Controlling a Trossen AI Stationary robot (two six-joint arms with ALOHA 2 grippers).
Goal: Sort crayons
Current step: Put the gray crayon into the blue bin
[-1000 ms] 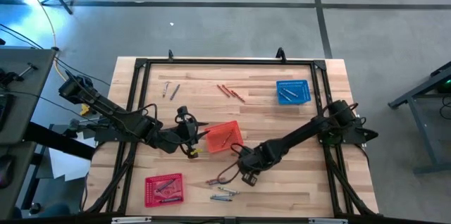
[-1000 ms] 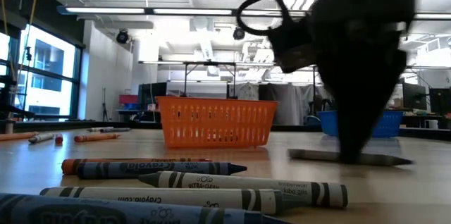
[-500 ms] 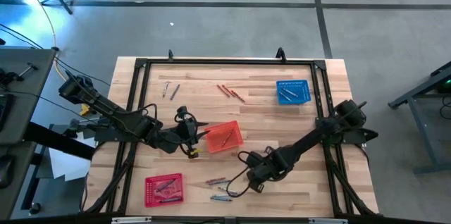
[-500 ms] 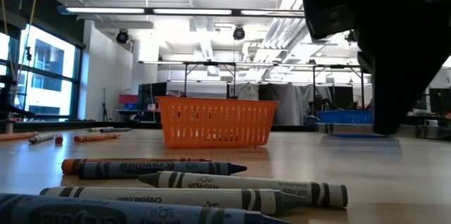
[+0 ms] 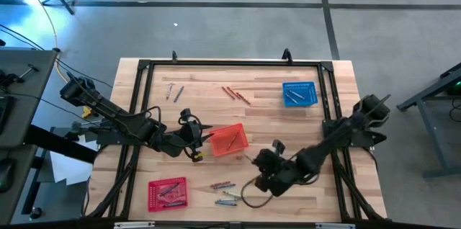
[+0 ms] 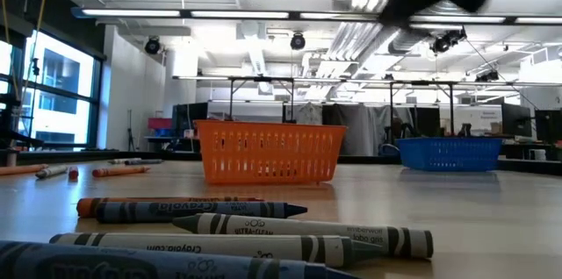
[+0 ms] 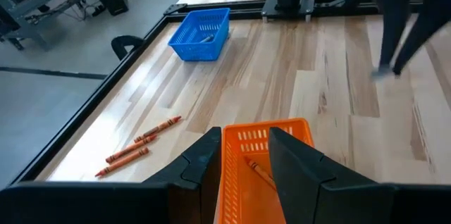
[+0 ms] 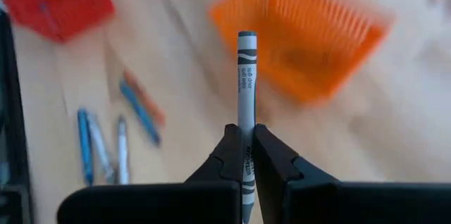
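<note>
We found the right tool [image 8: 245, 155] pinching 1 grey crayon [image 8: 246, 83] at its lower end, the stick standing straight out beyond the fingertips; in our judgement it was held by the end so that it could be dropped cleanly into a basket. In the high view the right tool [image 5: 268, 165] hung above the desk [image 5: 302, 124], near the front, just to the right of the orange basket [image 5: 229, 140].

The left tool [image 7: 241, 155] hung still and partly open above the orange basket [image 7: 262, 155]. We judged this tool to be idle. 1 orange crayon lay inside the basket.

Beyond the tools, a loose cluster of crayons [image 5: 227, 194] lay on the desk near the front edge, to the left of the right tool and clear of it. 3 orange crayons [image 5: 235, 93] lay toward the back, well apart from both tools, and 2 grey crayons [image 5: 173, 92] lay at the back left. The blue basket [image 5: 299, 93] stood at the back right with crayons in it; the red basket [image 5: 167, 192] stood at the front left, also holding some.
</note>
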